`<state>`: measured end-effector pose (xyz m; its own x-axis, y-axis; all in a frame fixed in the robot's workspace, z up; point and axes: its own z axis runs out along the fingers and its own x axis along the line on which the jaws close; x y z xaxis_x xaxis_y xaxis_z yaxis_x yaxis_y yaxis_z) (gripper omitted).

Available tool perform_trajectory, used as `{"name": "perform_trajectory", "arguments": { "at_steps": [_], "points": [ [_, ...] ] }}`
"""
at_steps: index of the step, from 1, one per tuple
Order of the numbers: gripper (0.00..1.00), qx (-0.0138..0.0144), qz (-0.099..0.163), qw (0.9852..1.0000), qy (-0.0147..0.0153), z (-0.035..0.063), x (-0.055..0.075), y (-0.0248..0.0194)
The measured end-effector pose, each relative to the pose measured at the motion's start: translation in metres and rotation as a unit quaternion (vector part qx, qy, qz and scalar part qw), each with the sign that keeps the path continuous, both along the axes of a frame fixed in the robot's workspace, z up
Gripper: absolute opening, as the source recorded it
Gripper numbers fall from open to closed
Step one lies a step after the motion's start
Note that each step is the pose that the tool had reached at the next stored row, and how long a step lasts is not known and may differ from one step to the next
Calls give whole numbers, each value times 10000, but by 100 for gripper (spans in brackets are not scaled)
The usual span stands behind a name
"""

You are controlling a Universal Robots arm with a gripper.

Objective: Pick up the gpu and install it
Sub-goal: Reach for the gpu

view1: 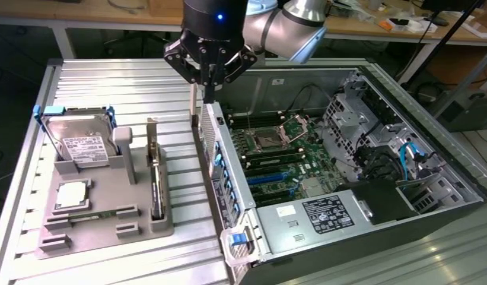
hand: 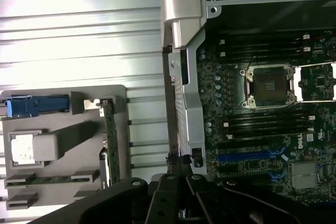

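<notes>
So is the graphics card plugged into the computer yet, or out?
Out. The graphics card stands on edge in the grey holder beside the open computer, not on its board.

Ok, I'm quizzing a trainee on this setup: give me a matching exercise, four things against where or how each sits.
1 gpu
2 hard drive
3 gripper
4 motherboard

a flat inside the open case
b shut, above the case's wall
c on edge in the grey holder, on its case side
d upright in the holder, with blue rails

Pairs: 1-c, 2-d, 3-b, 4-a
</notes>
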<state>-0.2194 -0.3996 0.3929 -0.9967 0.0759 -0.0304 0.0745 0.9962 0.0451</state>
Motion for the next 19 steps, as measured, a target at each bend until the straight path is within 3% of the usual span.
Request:
{"name": "perform_trajectory", "arguments": {
  "at_steps": [19],
  "points": [
    [11,0,1,10000,13,-5,-89,0]
  ]
}}
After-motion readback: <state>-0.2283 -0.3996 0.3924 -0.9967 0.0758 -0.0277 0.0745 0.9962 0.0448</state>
